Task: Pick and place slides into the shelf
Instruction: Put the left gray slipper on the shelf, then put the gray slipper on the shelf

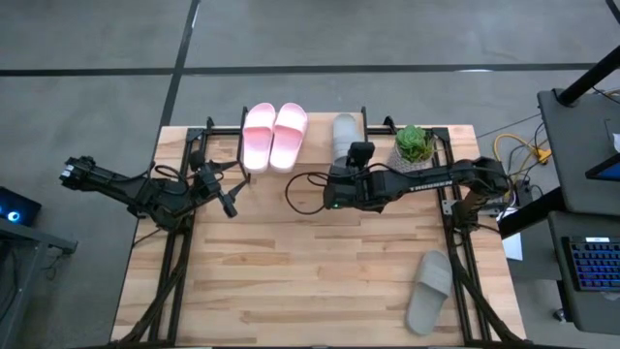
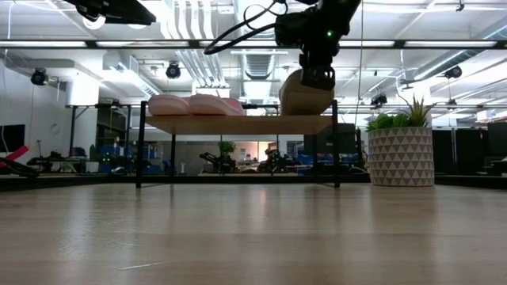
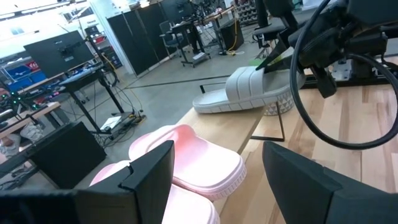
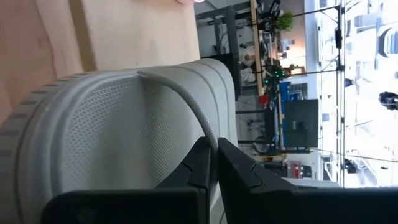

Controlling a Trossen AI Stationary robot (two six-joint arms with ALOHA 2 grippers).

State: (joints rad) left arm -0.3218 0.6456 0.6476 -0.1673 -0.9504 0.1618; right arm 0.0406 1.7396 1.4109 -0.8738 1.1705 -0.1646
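The shelf [image 2: 238,124] stands at the table's far edge, and the pink pair [image 1: 274,136] lies on its left half, soles down. One grey slide [image 1: 343,134] is on the shelf's right part, with my right gripper [image 1: 360,153] shut on it. In the low view that grey slide [image 2: 305,95] shows below my right gripper [image 2: 317,77]. The other grey slide [image 1: 429,289] lies sole down on the table near the right near corner. My left gripper [image 1: 231,201] hangs open over the table, left of the shelf, touching nothing. My right gripper pinches the grey slide's strap at its edge [image 4: 208,134], which runs between the two fingertips [image 4: 200,163]. The fingers come slanting down from the near side. The slide is tilted, its near end raised off the shelf's plank [image 3: 249,127]. Whether its far end rests there or hangs just above, I cannot tell.
A potted plant [image 1: 415,143] in a patterned white pot [image 2: 400,154] stands right of the shelf, close to my right arm. A black cable loops from the right arm over the table [image 1: 295,194]. The bare tabletop [image 1: 310,271] spreads toward the near edge.
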